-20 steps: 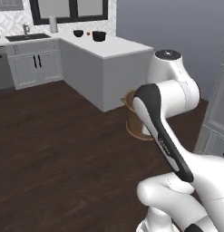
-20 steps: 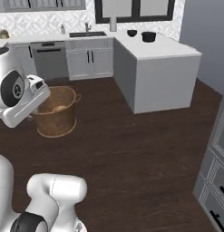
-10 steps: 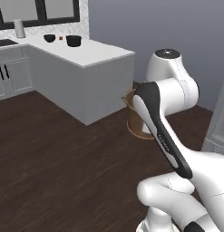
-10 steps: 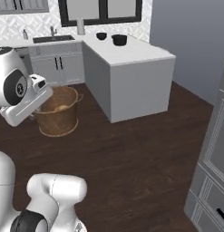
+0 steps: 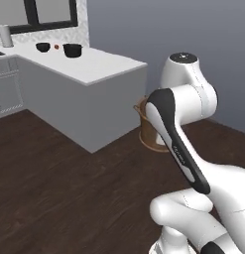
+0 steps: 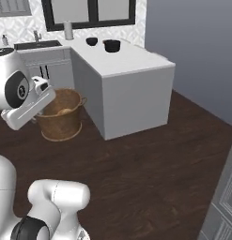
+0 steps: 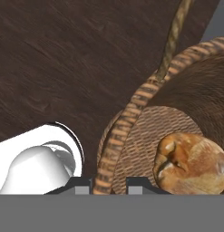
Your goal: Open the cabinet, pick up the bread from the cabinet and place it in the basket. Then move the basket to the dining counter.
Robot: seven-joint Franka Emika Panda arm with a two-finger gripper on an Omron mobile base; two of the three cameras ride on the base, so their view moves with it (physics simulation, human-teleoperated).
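Left base view: the basket [image 5: 148,130] sits in front of the arm, mostly hidden behind its dark forearm, just beside the corner of the dining counter [image 5: 101,67]. A black pot [image 5: 72,49] and a small dark bowl [image 5: 42,47] are on the far end of that tabletop.

Right base view: same basket [image 6: 62,116], low over the dark wood floor [image 6: 150,159], with the bread [image 6: 64,112] peeking out inside it. The arm's hand is right at its rim.

Hand view: the jaws [image 7: 110,185] are clamped on the basket's woven rim, one fingertip either side. The bread [image 7: 193,162] lies on the basket's bottom, just right of the grip.
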